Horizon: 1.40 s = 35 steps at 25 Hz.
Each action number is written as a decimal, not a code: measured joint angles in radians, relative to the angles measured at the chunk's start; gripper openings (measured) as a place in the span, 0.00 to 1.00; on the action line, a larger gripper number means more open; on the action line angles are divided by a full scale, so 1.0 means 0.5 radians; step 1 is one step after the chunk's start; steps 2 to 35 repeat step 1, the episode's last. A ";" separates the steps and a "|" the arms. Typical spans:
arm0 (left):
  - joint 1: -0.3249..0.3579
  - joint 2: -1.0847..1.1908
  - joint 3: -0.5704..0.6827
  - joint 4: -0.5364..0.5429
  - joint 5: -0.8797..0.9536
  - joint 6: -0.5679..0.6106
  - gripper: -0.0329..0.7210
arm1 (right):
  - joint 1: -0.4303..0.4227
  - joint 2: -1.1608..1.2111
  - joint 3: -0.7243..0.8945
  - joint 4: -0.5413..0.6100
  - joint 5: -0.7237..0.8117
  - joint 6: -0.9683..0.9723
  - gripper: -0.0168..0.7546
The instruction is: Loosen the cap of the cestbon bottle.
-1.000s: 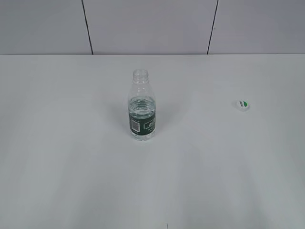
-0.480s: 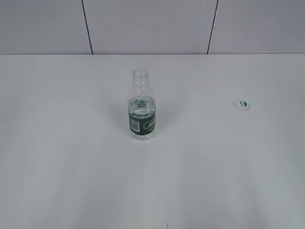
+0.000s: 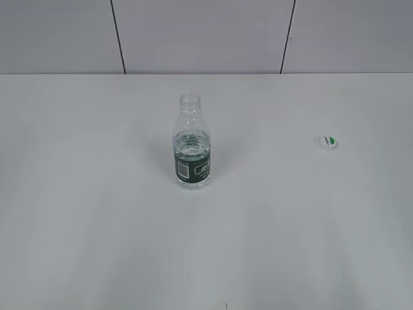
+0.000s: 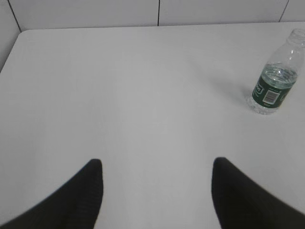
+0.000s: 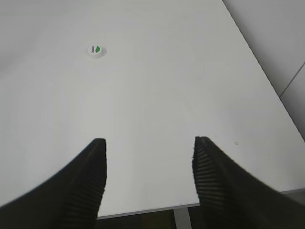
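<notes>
Exterior view: the cestbon bottle stands open at frame centre on the tabletop; the cap lies off, mid-right.

Left wrist view: the left tool gapes wide and empty; the bottle, upper right, looks light, thin-walled and slippery, best gripped at its label.

Right wrist view: the right tool is wide and empty; the cap sits upper left.

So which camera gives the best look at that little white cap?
The right wrist view: the cap lies alone on the table, its green mark facing up, nothing in front of it. The exterior view shows the cap too, far right of the bottle. The left wrist view misses it.
</notes>
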 joint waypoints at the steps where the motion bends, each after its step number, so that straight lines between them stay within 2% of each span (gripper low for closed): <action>1: 0.000 0.000 0.000 0.000 0.000 0.000 0.63 | 0.000 0.000 0.000 0.000 0.000 0.000 0.59; 35: 0.000 0.000 0.000 0.000 0.000 0.000 0.63 | 0.000 0.000 0.000 0.000 0.000 0.000 0.59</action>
